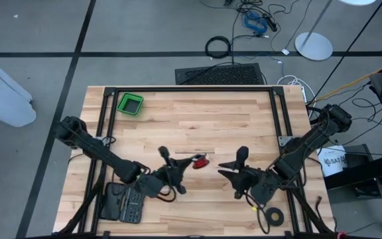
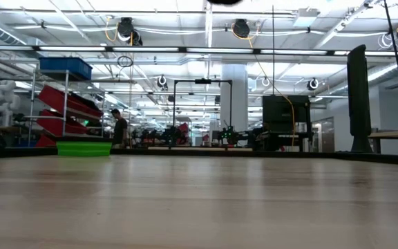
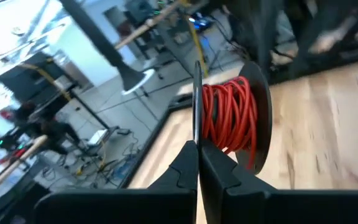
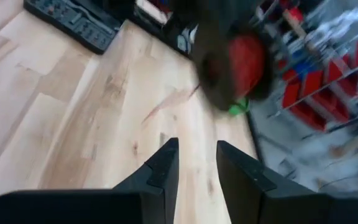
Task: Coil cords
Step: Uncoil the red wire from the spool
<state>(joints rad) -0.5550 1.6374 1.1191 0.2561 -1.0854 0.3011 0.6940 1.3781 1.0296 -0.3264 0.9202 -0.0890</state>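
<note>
Left gripper (image 1: pixel 178 162) clamped on the red cord spool (image 1: pixel 199 161) above table centre, right gripper (image 1: pixel 234 164) at its three o'clock, fingers (image 4: pixel 160 163) parted, empty, green bin (image 1: pixel 130 104) at ten o'clock.

Left gripper (image 3: pixel 197 163) fingers (image 3: pixel 182 168) pinch a red-wound cord spool (image 3: pixel 232 118).

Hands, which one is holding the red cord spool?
The left hand, shut on the red cord spool at its rim; the right hand is open and holds nothing.

The cord (image 1: pixel 200 161) is held above the table in the left gripper (image 1: pixel 178 159).
</note>
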